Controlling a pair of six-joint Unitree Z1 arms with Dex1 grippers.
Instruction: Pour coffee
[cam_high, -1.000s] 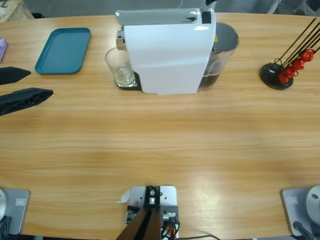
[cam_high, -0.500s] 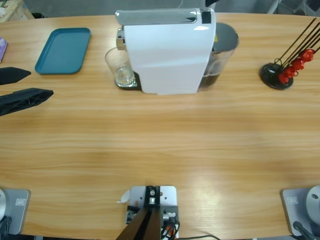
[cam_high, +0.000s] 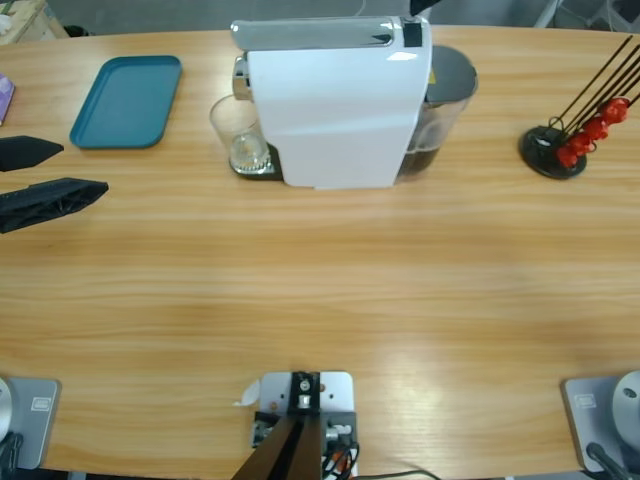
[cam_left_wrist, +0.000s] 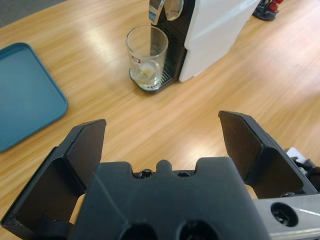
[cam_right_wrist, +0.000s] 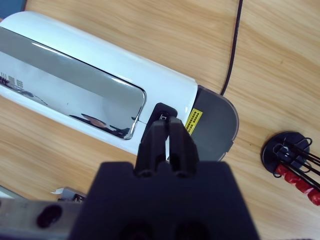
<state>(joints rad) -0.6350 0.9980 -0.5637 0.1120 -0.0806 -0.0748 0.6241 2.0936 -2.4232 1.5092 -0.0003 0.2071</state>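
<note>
Glass upright under spout, coffee film

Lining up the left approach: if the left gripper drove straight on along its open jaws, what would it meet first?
Likely the clear glass under the spout of the white coffee machine; only bare table lies before the left gripper. Depth is uncertain.

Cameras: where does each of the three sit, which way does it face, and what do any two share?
High view: fixed above the table, looking down on the coffee machine, teal tray and pod stand; the left gripper enters at the left edge.
Left wrist view: low over the table, facing the glass under the spout; own open jaws show.
Right wrist view: above the machine, looking down; own closed jaws at its black button.
All three share the machine.
</note>
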